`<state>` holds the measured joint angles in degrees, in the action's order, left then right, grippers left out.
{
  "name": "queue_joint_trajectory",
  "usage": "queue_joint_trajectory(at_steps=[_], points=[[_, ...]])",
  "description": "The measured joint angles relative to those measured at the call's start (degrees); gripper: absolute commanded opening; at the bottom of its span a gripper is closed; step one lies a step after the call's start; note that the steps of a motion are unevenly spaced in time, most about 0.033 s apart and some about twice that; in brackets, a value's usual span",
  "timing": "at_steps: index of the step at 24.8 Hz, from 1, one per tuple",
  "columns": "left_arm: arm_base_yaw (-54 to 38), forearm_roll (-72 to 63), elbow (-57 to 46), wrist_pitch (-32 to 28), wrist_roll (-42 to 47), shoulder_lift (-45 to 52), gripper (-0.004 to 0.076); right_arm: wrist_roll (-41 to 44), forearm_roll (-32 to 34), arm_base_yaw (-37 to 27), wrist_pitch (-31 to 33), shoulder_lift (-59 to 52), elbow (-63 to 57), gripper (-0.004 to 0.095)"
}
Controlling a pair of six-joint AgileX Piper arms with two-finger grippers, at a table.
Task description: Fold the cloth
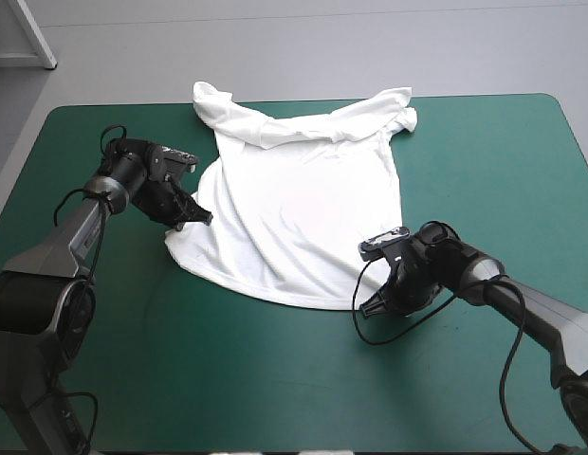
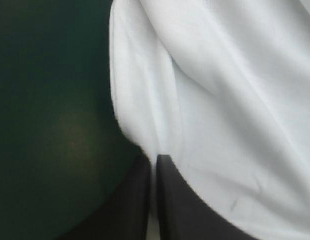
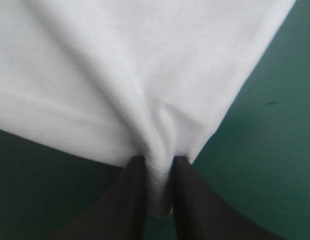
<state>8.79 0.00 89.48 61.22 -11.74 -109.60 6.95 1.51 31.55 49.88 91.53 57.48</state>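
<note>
t-shirt (image 1: 303, 218) lies spread mostly flat on teal-green cover (image 1: 484, 360), collar and sleeves bunched at the far side, hem toward the robot. left gripper (image 1: 194, 216) pinches the shirt's side edge near one hem corner, black fingers all but together with a thin fold of cloth between them and bare cover just beside. right gripper (image 1: 375, 301) pinches the other hem corner, fabric gathered into a pleat between its fingers, the rest fanning out ahead of it. looks like the grasp for a first fold, hem up to collar. to do it well: lift both corners together at even height, hold the hem taut between the grippers, lay it square on the shoulders, then let go. thin left pinch may slip.
</note>
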Motion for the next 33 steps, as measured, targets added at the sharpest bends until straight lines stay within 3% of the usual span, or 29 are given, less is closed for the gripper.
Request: queue_joint_trajectory(at_steps=[10, 16, 21, 33], points=[[0.0, -0.45, -0.24, -2.81, 0.37, 4.4, 0.0022, -0.56, 0.56, 0.11, -5.75, -0.1, 2.43, -0.0017], [0.0, -3.52, 3.85, -2.79, 0.43, 14.23, 0.0021, 0.76, 6.94, 0.1, 2.02, -5.57, 20.27, -0.0017], [0.0, -7.25, 17.47, -0.32, 0.49, 21.3, 0.0021, 0.61, 14.13, 0.1, 13.82, -6.23, 48.13, -0.0017], [0.0, -3.89, 49.69, 8.03, 2.77, 22.85, 0.0019, -4.71, 16.73, 0.1, 21.13, -7.39, 83.78, -0.0017]])
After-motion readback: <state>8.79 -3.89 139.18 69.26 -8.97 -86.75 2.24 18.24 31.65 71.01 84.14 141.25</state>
